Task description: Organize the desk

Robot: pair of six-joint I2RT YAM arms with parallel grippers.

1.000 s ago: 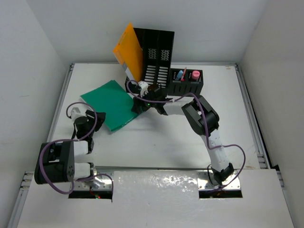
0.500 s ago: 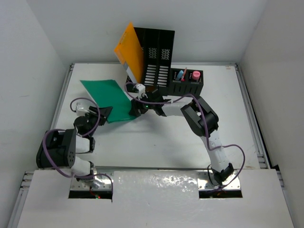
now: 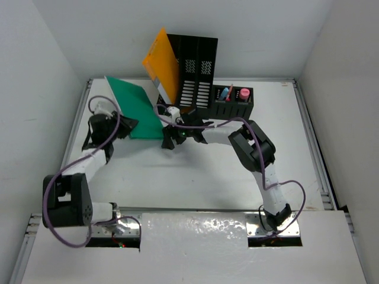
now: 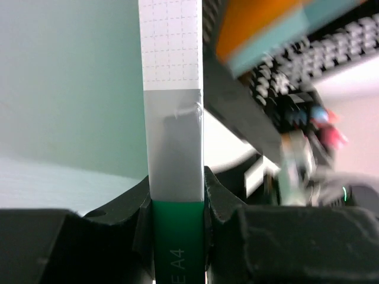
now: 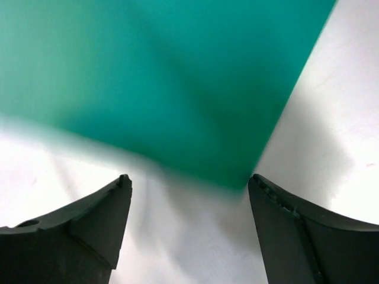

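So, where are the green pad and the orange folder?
green pad (image 3: pixel 137 107): top external view, middle of its cover.
orange folder (image 3: pixel 163 65): top external view, middle of its face.

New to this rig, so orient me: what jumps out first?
A green pad, clamped in the left hand, tilts up over the far left of the desk. An orange folder stands tilted at the black file holder on the far edge. The right hand sits open by the pad's corner.

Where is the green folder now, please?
The folder is far left in the top view, held by the left end effector, beside the file holder.
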